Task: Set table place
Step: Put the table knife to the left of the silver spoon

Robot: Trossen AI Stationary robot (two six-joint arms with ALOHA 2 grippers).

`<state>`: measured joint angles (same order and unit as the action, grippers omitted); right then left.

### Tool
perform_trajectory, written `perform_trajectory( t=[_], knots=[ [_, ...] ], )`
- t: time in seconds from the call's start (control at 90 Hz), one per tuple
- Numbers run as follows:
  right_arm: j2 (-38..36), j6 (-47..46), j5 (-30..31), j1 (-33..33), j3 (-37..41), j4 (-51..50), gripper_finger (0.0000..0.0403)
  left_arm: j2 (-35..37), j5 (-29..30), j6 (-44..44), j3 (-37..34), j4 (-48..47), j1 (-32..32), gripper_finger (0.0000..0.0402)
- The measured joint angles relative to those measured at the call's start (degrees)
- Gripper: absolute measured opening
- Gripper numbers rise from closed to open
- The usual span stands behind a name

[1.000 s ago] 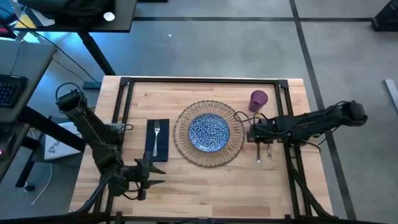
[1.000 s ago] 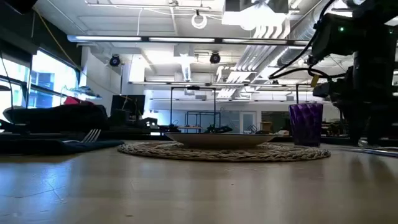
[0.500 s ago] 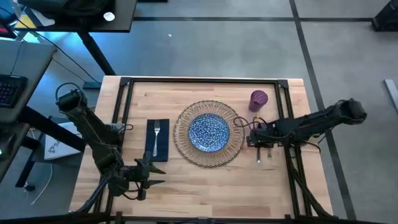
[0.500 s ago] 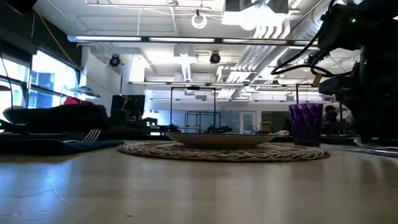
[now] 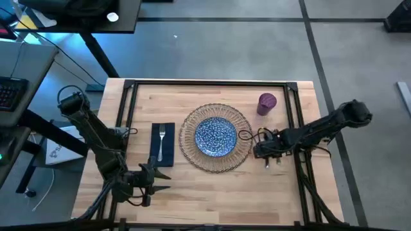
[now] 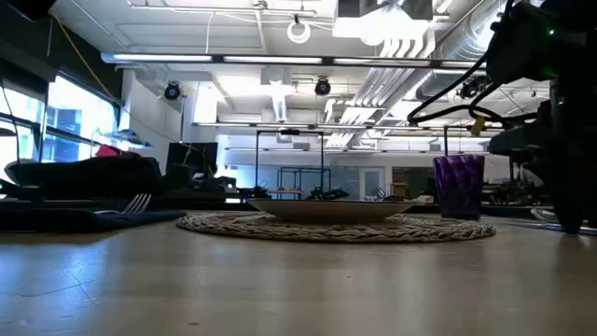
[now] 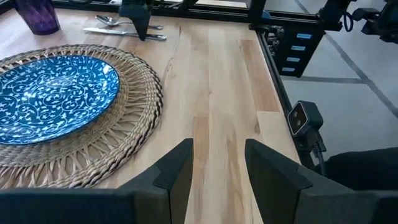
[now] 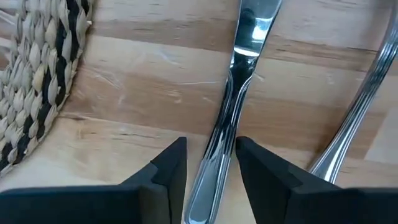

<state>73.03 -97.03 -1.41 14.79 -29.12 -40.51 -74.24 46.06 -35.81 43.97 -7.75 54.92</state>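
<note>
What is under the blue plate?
The blue plate sits on the round woven placemat, whose rim shows all around it. The placemat's middle is covered by the plate, so it cannot be seen.

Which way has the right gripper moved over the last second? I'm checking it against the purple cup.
Yes. In the high view the right gripper has shifted toward the table's near edge, farther from the purple cup, beside the placemat.

Pale wooden table (image 5: 218, 192), smooth and matt; rough woven wicker placemat (image 7: 134, 118); glossy glazed plate (image 7: 50, 93); shiny metal knife (image 8: 227, 112).
</note>
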Motion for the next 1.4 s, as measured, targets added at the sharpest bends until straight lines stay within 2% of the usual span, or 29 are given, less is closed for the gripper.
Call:
perform_trajectory(
  t=[0.556,1.4],
  knots=[
    [0.0,3.0,-0.6,0.0,0.2,-1.0,0.0027,0.0,-0.1,0.0,0.0,0.0,0.0,0.0129],
    [0.0,1.9,0.1,-3.5,0.2,-4.0,0.0025,0.0,-0.1,0.0,0.0,0.0,0.0,0.0129]
  ],
)
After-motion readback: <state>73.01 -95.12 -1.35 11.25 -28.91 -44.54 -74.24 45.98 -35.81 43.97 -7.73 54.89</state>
